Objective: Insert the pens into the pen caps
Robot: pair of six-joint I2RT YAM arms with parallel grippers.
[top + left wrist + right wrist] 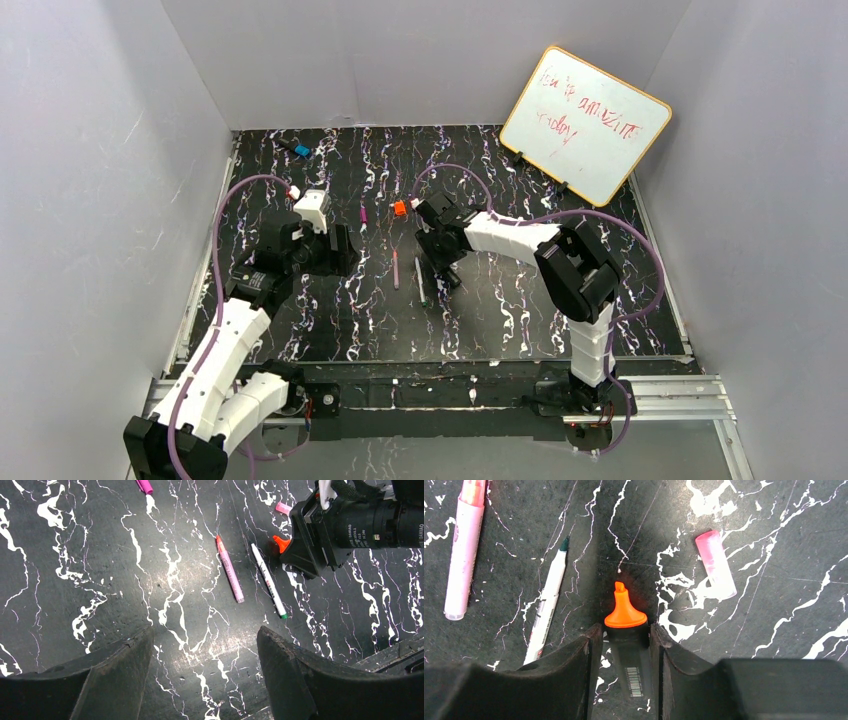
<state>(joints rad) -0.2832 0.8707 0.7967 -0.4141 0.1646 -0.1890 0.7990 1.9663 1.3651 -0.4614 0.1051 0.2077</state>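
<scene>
The left pincer [205, 640] stands wide open over bare surface [100, 580], with plenty of room on the side away from the right arm. Ahead of it, the pink pen [230, 572] and white pen [268, 582] lie side by side with only a narrow strip between them. The right pincer [626, 630] sits low with its jaws tight against the black pen [631, 665] and blocks the ground just beyond the white pen, while the pink cap [715, 565] lies off to one side of the tip with bare surface all round it. Walls [100, 150] close three sides, and a whiteboard [585, 125] fills the rear right corner.
</scene>
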